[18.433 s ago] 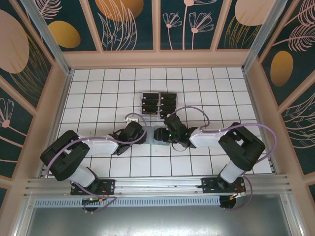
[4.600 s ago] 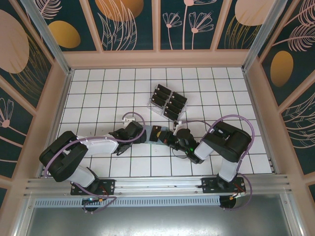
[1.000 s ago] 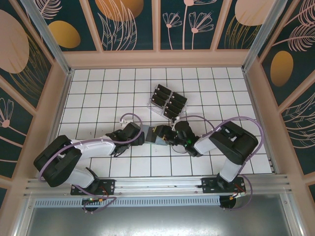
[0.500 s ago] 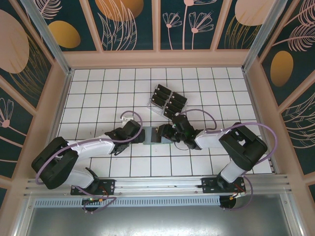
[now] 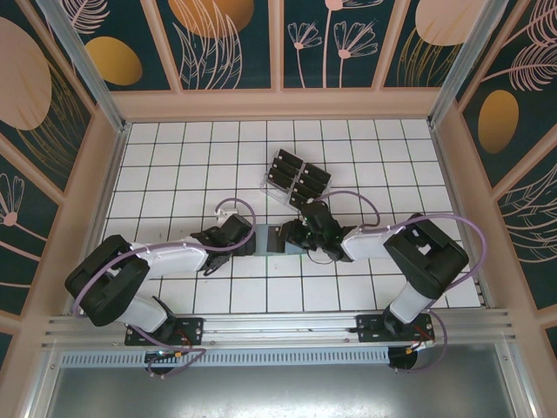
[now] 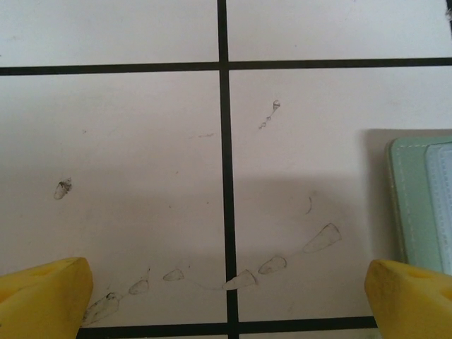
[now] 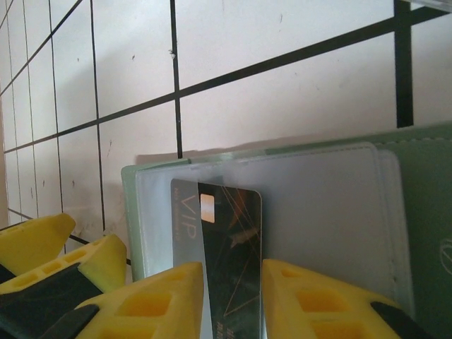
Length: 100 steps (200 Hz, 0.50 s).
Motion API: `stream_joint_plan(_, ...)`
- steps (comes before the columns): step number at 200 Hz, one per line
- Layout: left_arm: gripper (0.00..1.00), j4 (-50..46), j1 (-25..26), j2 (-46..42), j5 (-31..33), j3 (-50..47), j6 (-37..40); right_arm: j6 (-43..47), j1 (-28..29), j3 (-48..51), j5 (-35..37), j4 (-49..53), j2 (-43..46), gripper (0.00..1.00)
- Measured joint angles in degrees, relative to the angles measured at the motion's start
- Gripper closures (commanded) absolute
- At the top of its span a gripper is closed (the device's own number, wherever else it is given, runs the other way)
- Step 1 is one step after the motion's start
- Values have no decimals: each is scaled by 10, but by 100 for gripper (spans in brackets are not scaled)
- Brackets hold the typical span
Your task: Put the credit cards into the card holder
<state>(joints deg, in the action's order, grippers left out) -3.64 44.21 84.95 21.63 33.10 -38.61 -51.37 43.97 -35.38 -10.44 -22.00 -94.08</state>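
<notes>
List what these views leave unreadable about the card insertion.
Right wrist: lower end of the credit card, cut off by the bottom edge; whether the right end effector pinches it is unclear.
Left wrist: most of the card holder, cut by the right edge.
Top external: insertion depth, hidden under the right end effector; card count in the clear rack, too small.
</notes>
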Motion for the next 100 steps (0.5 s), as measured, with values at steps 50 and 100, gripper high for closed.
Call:
stream_joint_plan(50, 1, 6, 0, 14, 4, 0, 0, 2, 0, -17, -4, 0, -20, 83)
stream_joint_plan(100, 1, 12, 0, 19, 8, 0, 0, 1, 2, -24, -13, 0, -28, 85)
